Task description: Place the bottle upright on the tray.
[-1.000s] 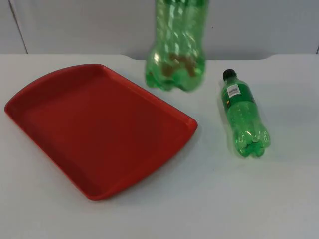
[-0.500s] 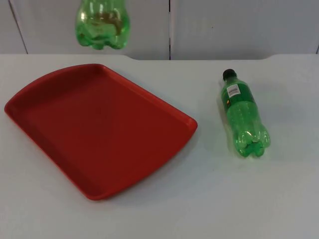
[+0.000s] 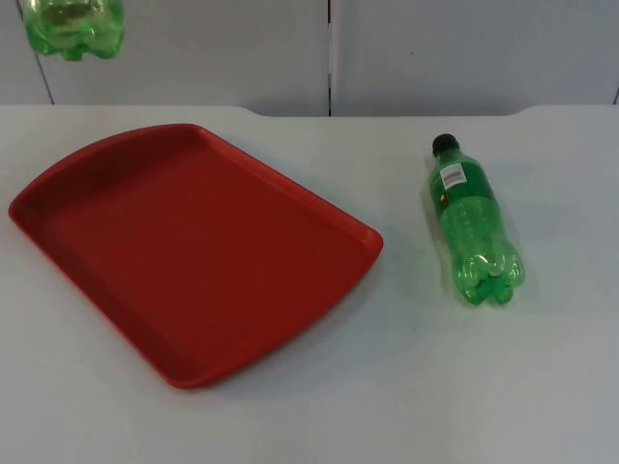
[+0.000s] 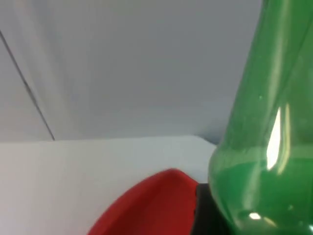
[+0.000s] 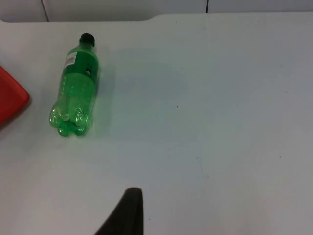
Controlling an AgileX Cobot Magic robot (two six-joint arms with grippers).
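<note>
A green plastic bottle (image 3: 74, 26) hangs in the air beyond the far left end of the red tray (image 3: 193, 251), with its lobed base showing. Up close, the same bottle (image 4: 264, 147) stands against a black finger (image 4: 204, 215) of my left gripper, which is shut on it above the tray's edge (image 4: 151, 205). A second green bottle (image 3: 471, 227) with a black cap lies on its side on the white table, right of the tray. My right gripper (image 5: 128, 213) waits above the table, off to the side of this lying bottle (image 5: 76, 85).
The tray is bare inside, and one of its corners (image 5: 10, 100) lies near the lying bottle. The grey partition wall (image 3: 435, 48) closes off the table's far side. Open white table (image 3: 435, 387) stretches along the front and right.
The held bottle has travelled left in the air, from beyond the tray's far right corner to beyond its far left end. The tray and the lying bottle have not moved.
</note>
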